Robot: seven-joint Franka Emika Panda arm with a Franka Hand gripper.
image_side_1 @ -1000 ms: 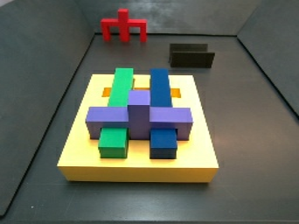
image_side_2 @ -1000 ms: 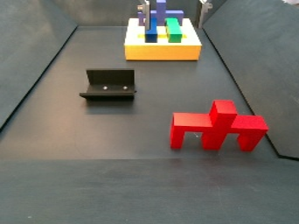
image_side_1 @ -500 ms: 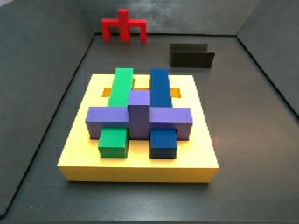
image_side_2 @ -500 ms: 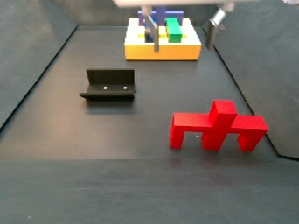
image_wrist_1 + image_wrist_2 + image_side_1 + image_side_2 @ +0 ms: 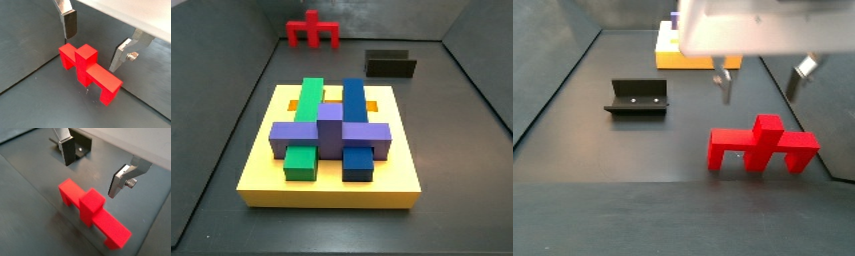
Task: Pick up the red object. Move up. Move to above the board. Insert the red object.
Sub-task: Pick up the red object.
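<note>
— Where's the gripper [image 5: 762,80] right now?

— Hanging above the red object [image 5: 763,145], jaws spread wide and nothing between them. In a side view the two fingers [image 5: 723,82] point down on either side of the object's upright stub, clear of it. Not touching.

— And from the wrist?

— In both wrist views the silver plates with dark pads [image 5: 69,23] stand well apart, the gripper [image 5: 95,41] empty, the red object [image 5: 87,71] on the dark floor below. In a wrist view the gripper [image 5: 93,169] frames that arch, its bar lying across the gap between the fingers, stub up in the middle [image 5: 92,217].

— The red object itself?

— Standing on its three legs on the floor, upright, near the wall. In a side view it sits far behind the board [image 5: 330,189], small in the distance [image 5: 311,29].

— The board?

— Yellow slab, green, blue and purple blocks fitted on top. From the other side, the board [image 5: 694,61] is mostly hidden behind the arm's pale body.

— Anything else near?

— The fixture [image 5: 639,97], well to the side of the red object, between it and the board. It shows beyond one finger in a wrist view too [image 5: 81,150].
</note>
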